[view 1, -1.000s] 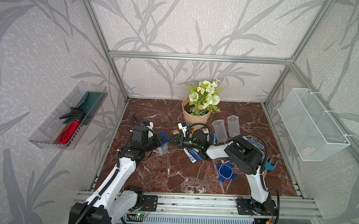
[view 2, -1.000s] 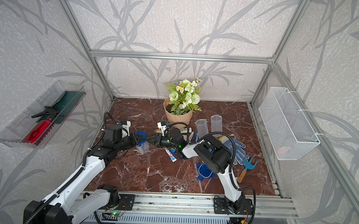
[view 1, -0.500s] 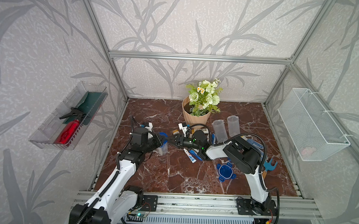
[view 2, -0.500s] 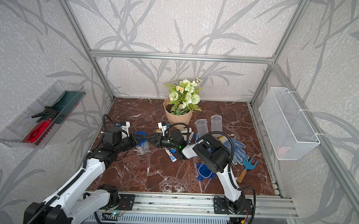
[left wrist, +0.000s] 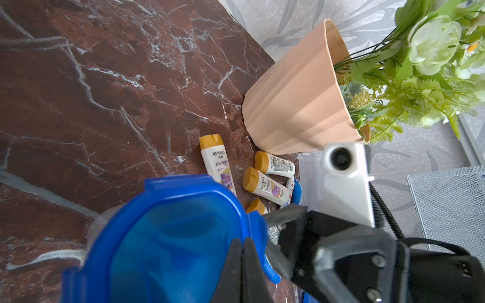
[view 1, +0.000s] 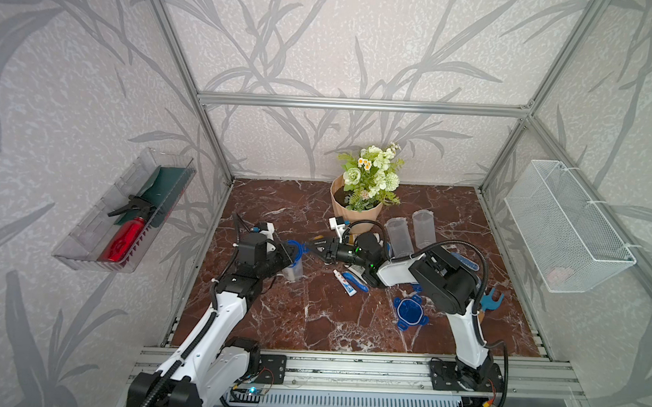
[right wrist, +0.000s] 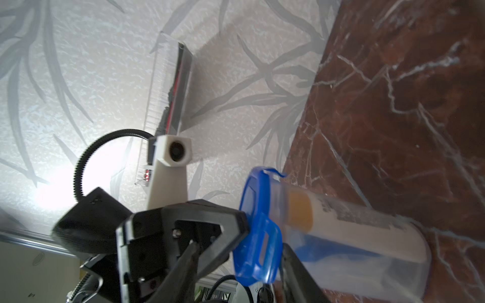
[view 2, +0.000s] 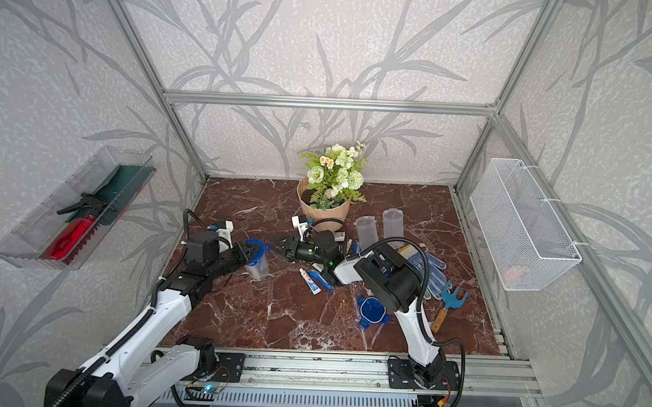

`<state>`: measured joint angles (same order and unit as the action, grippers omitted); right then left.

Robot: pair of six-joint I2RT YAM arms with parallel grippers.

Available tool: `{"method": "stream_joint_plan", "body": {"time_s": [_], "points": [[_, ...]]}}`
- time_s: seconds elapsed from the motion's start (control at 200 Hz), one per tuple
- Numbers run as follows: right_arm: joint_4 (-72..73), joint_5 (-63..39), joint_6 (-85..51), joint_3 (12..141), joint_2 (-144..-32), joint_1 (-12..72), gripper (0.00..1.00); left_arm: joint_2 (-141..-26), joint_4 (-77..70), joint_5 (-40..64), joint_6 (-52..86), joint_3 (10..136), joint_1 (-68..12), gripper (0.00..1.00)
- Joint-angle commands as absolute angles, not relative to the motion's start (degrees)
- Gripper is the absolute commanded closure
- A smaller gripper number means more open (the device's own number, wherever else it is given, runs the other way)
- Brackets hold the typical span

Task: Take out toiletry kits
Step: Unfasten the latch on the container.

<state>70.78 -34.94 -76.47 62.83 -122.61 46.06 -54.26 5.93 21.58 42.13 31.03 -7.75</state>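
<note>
A clear jar (view 1: 293,268) with a blue clip lid (view 1: 296,247) stands tilted on the marble. Through its wall (right wrist: 354,236) I see a white bottle with a yellow cap and something blue. My left gripper (left wrist: 242,245) is shut on the lid's rim (left wrist: 162,236). My right gripper (right wrist: 241,265) is open, and one lid clip (right wrist: 265,249) sits between its fingers, close to one finger (right wrist: 296,270). Loose mini bottles (left wrist: 265,183) lie by the flower pot. A toothpaste tube (view 1: 345,283) and a blue toothbrush (view 1: 356,281) lie under the right arm.
A flower pot (view 1: 356,209) stands behind the grippers. Two lidless clear jars (view 1: 398,234) stand to its right. A loose blue lid (view 1: 410,310), dotted gloves (view 2: 429,273) and a blue hand rake (view 2: 450,300) lie at the right. On the walls hang a wire basket (view 1: 565,226) and a tray (view 1: 123,218).
</note>
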Motion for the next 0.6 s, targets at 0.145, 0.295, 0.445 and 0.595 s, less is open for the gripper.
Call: {"method": "stream_joint_plan", "body": {"time_s": [0.145, 0.295, 0.445, 0.595], "points": [[80.51, -35.33, -75.18, 65.07, -116.13, 45.44, 0.52, -56.83, 21.85, 18.35, 42.49, 26.48, -7.38, 1.0], [75.64, -35.51, -71.25, 62.2, -114.26, 45.44, 0.57, -56.23, 22.47, 18.71, 42.71, 30.28, -7.38, 1.0], [65.94, -35.33, -64.43, 58.5, -111.53, 45.92, 0.8, -58.0, 23.48, 19.83, 41.93, 38.42, -7.44, 1.0], [53.38, -33.69, -56.01, 56.88, -109.52, 47.21, 1.0, -60.34, 23.85, 20.94, 41.71, 46.95, -7.55, 1.0]]}}
